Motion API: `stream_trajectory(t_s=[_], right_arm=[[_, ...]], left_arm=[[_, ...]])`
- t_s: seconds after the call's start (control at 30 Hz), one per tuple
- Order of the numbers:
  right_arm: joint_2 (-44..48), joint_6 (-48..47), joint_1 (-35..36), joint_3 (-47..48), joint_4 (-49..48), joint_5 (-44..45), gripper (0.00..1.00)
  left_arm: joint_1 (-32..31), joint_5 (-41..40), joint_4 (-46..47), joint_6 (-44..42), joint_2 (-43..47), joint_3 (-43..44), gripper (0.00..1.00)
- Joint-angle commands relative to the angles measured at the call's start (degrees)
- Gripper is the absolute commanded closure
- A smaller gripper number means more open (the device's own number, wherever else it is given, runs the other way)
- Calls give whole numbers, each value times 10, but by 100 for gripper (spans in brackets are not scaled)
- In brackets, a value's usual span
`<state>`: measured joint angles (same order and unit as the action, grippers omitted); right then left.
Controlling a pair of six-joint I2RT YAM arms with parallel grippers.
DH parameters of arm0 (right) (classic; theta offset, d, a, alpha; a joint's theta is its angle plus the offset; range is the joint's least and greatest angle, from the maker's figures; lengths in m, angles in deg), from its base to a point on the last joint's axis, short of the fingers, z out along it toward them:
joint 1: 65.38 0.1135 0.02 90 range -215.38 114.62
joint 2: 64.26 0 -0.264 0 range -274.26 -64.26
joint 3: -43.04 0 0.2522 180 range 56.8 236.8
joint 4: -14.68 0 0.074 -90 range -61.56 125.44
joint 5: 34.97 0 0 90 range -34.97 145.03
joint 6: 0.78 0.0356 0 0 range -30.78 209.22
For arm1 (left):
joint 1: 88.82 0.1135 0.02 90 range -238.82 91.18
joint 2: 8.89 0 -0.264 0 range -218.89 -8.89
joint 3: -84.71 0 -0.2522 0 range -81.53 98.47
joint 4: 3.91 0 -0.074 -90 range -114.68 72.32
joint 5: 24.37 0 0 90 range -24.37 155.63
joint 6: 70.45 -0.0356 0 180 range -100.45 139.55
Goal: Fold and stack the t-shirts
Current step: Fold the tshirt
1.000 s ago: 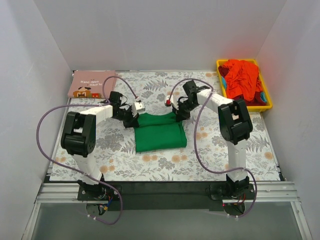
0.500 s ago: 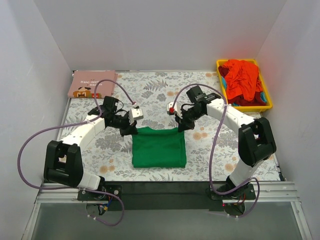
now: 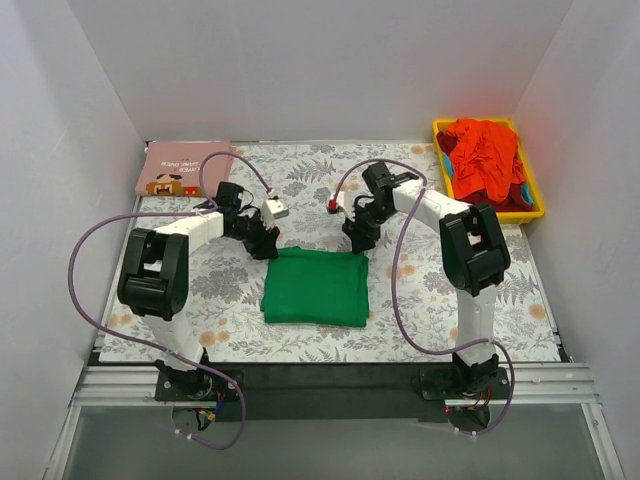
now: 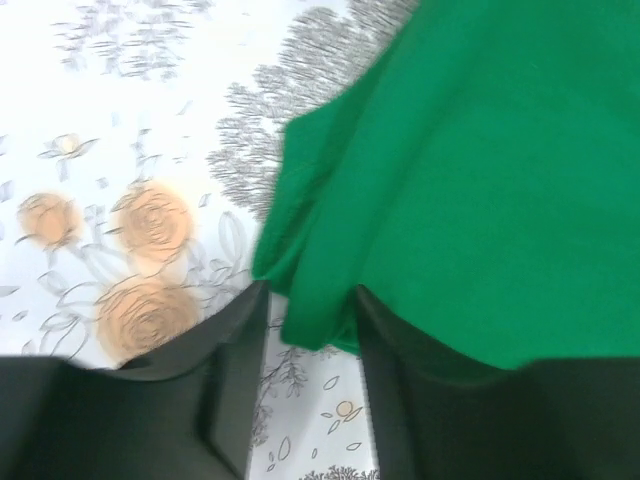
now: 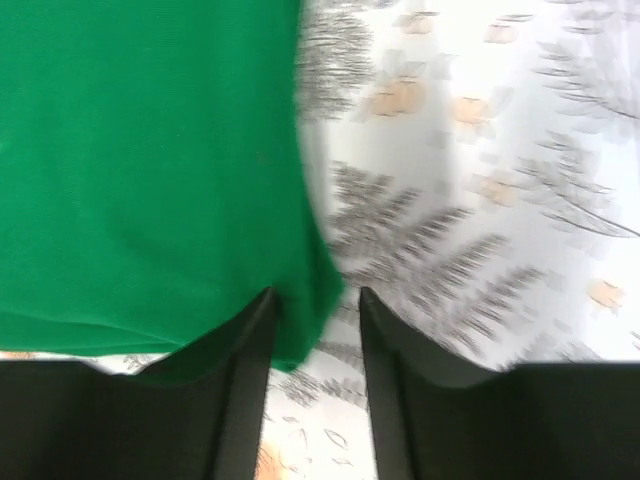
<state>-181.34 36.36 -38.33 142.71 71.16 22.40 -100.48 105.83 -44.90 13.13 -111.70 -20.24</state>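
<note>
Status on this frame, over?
Left gripper, right gripper open, cloth corners between jaws. Green shirt folded, flat. Nothing in the way.

Left hand [image 4: 310, 312], right hand [image 5: 315, 305]: grip now slack.

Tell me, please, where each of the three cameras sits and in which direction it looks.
Top external: high behind the robot, facing down at the floral covering; left arm and right arm show, left pincer and right pincer at the green t-shirt's far corners.
Left wrist: on the left arm, facing down past its two dark fingers at the shirt's edge.
Right wrist: on the right arm, facing down past its own fingers at another edge.
All three views share the green t-shirt and the covering.
</note>
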Motion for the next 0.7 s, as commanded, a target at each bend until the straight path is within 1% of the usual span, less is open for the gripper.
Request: stream_trajectory(t_s=[0.0,0.03,0.07,0.13,0.17,0.23,0.27,0.3,0.33,0.37,0.4,0.43,0.5,0.57,0.67], right_arm=[[22,31,-23,52,-14,37,50],[31,40,-34,59,-14,45,48],[47,63,-40,65,-12,46,43],[63,94,-62,86,-11,34,42],[78,138,-71,91,-9,20,40],[94,184,-86,88,-8,-13,40],[112,203,-88,78,-8,-24,44],[120,243,-88,67,-9,-38,46],[127,265,-88,53,-9,-74,46],[135,284,-87,21,-11,-92,48],[136,324,-86,8,-14,-106,50],[137,341,-86,-10,-18,-129,51],[139,387,-86,-59,-47,-140,53],[148,412,-86,-112,-101,-144,52],[133,444,-85,-135,-143,-144,49]], left_arm=[[23,-14,53,54,39,27,56],[30,-12,59,77,56,30,47],[37,-6,60,118,65,34,45],[56,7,49,157,89,40,44],[59,23,44,195,97,38,44],[60,38,30,231,117,30,44],[60,63,29,276,136,16,44],[60,75,29,301,146,8,44],[60,86,33,327,152,-2,44],[60,91,38,350,160,-24,44],[60,88,55,401,163,-35,44],[61,81,66,423,168,-50,44],[61,61,91,461,177,-85,45],[60,40,108,479,181,-101,45],[60,16,118,497,169,-111,48]])
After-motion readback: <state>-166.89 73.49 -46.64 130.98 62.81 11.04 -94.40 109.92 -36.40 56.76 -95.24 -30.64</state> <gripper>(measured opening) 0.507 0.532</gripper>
